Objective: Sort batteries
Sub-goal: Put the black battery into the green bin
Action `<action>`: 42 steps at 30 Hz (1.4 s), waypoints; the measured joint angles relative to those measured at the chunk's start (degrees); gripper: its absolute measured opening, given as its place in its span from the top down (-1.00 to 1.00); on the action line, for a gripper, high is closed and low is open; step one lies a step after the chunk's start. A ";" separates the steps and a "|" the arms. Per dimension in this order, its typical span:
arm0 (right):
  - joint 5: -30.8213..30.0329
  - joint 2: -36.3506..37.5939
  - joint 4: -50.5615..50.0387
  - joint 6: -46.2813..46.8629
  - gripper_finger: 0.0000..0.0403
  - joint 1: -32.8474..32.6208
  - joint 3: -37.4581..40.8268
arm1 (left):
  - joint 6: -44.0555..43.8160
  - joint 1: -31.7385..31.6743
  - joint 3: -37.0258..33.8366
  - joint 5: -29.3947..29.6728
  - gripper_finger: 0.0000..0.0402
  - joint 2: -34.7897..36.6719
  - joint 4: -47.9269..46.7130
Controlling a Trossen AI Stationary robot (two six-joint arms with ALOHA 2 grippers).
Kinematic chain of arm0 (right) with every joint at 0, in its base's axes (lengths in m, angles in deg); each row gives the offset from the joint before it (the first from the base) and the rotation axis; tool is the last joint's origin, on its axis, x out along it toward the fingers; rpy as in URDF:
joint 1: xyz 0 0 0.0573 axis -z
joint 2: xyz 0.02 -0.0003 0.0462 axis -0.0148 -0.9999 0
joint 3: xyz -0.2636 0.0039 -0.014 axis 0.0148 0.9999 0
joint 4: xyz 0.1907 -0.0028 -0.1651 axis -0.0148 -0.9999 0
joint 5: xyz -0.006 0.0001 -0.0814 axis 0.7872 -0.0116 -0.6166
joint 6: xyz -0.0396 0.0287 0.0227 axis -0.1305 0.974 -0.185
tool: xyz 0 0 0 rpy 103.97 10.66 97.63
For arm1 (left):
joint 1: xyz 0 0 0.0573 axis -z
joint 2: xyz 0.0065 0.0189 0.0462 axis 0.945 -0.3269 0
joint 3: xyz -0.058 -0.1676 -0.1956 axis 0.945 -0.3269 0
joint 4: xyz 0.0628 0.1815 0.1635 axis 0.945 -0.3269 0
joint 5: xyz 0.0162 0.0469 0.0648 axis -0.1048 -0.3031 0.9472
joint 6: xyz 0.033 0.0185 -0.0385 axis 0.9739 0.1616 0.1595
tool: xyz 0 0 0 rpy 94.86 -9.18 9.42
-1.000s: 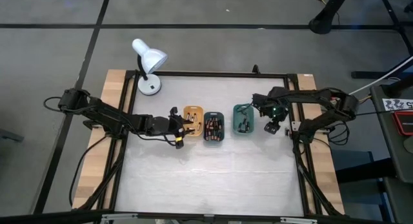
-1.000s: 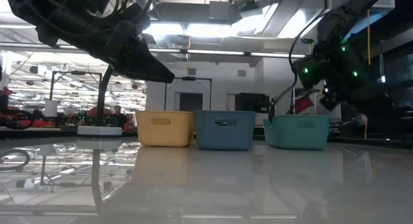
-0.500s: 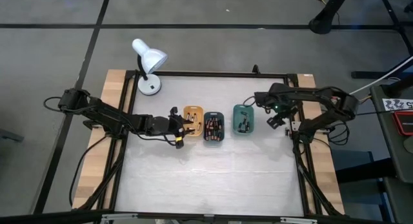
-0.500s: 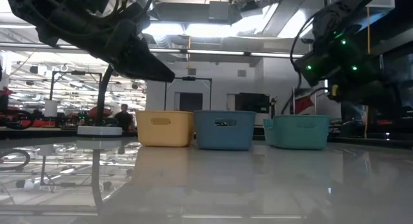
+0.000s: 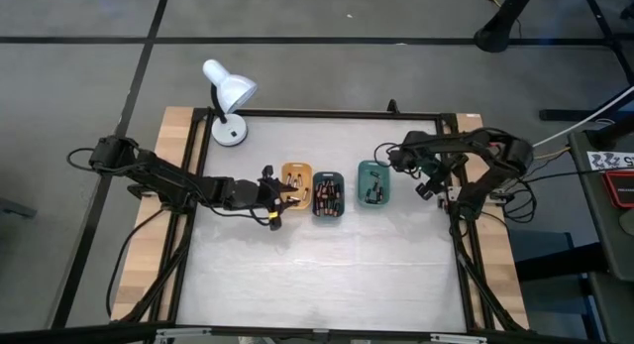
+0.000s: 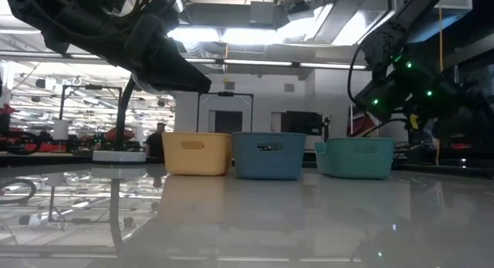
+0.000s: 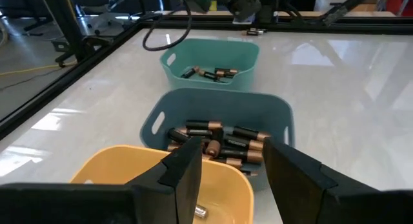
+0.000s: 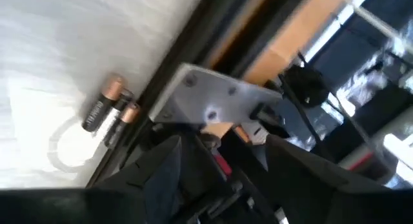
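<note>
Three small trays stand in a row: orange (image 5: 296,175), dark teal (image 5: 329,197) and green (image 5: 374,182). Batteries lie heaped in the dark teal tray (image 7: 216,139), a few lie in the green tray (image 7: 210,72), and several show in the orange tray (image 7: 200,212). Three more batteries (image 8: 108,113) lie on the table beside the right frame rail. My left gripper (image 7: 232,169) hangs open over the orange tray, pointing at the dark teal one. My right gripper (image 8: 222,162) stands open to the right of the green tray (image 5: 428,183), slanting down toward the rail, with nothing between its fingers.
A white desk lamp (image 5: 228,96) stands at the table's far left corner. A black frame rail (image 5: 453,215) with a metal bracket (image 8: 213,108) runs along the right edge, close to my right gripper. The near half of the white tabletop (image 5: 317,275) lies bare.
My right gripper has rolled and tipped at the wrist while staying beside the green tray, and its arm's elbow has swung toward the table's right edge. My left gripper has kept still over the orange tray.
</note>
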 joint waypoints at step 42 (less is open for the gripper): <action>17.31 -1.66 18.04 -27.75 -0.11 0.02 8.39 | 0.26 -0.04 0.00 0.09 0.22 0.00 -0.13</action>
